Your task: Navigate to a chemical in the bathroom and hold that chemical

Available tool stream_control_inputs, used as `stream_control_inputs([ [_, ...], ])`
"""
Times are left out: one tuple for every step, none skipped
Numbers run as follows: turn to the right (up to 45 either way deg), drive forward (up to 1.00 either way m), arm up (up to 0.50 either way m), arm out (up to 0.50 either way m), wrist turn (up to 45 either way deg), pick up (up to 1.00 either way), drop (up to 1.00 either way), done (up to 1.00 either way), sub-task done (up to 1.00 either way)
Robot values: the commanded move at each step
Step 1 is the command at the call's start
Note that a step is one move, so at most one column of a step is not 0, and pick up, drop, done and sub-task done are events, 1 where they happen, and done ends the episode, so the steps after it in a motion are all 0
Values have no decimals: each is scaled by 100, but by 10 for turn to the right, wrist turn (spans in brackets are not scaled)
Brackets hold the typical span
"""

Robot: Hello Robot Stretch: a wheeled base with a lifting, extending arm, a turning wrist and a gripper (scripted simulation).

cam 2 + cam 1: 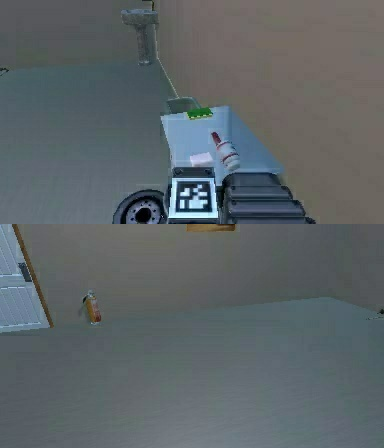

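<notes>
One red-capped bottle (224, 150) rests on the table (190, 135). I should centre the tool (140, 210) on it; whether the tool holds anything, I cannot tell.

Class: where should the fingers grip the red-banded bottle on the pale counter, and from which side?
Probably across the slim middle of the bottle, coming from the arm side view's left: its long narrow body suits a sideways grip, and the wall runs close along its right.

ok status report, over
gripper at arm side view's bottom edge, can't tell if holding. red-and-white bottle on pale counter just beyond. nothing between them.
</notes>
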Motion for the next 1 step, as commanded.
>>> stream_control_inputs([
  [0,0,0,30,0,0,0,0,0],
])
